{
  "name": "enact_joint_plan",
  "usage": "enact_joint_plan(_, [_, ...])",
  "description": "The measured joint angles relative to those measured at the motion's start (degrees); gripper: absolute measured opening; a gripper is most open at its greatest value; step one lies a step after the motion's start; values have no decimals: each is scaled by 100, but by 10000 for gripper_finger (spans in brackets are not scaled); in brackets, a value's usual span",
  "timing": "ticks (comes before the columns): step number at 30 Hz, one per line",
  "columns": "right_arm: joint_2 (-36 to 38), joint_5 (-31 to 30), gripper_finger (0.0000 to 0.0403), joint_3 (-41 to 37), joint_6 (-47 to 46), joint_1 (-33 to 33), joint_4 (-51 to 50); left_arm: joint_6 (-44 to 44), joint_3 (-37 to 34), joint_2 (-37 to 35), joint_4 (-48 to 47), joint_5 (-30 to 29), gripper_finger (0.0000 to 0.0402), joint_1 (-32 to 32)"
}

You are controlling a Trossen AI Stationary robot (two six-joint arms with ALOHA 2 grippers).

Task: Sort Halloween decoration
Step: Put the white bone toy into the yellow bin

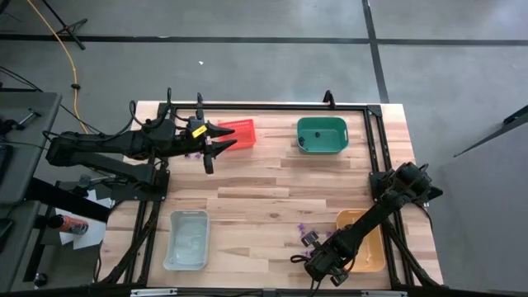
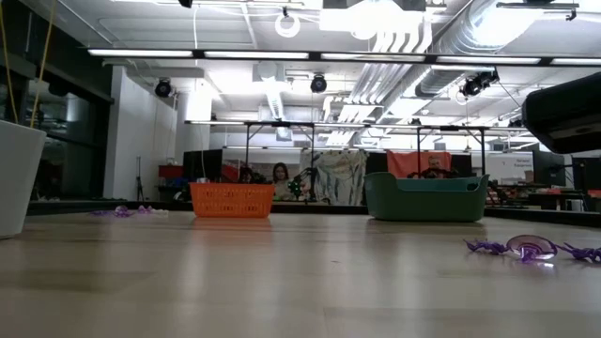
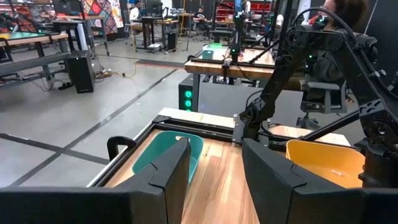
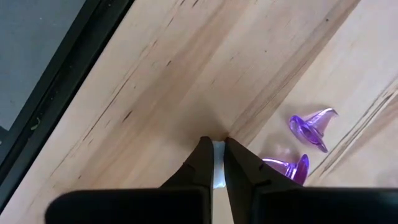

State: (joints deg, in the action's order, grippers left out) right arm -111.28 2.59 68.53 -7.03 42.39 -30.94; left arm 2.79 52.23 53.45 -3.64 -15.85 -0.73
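Right tool is clenched just above the near right desk; whether anything sits between its tips cannot be told. Two purple witch-hat trinkets lie just beside it. Farther off, left tool hangs released beside the red bin.

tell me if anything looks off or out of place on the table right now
Little stands out. A few purple trinkets lie loose on the wood beside the orange bin, not in any bin, next to the right gripper, which is shut. One purple trinket lies tipped on its side. No spill or damage shows.
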Motion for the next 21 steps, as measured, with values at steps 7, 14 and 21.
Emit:
enact_joint_plan(7, [-31, 22, 12, 174, -1, 0, -207, -20, 0, 0, 0, -1, 136, 2])
enact_joint_plan(14, [-44, -119, 12, 456, 1, -9, -720, -102, 0, 0, 0, -36, 136, 2])
enact_joint_plan(21, [9, -173, 12, 816, 20, -120, -1153, -114, 0, 0, 2, -152, 136, 2])
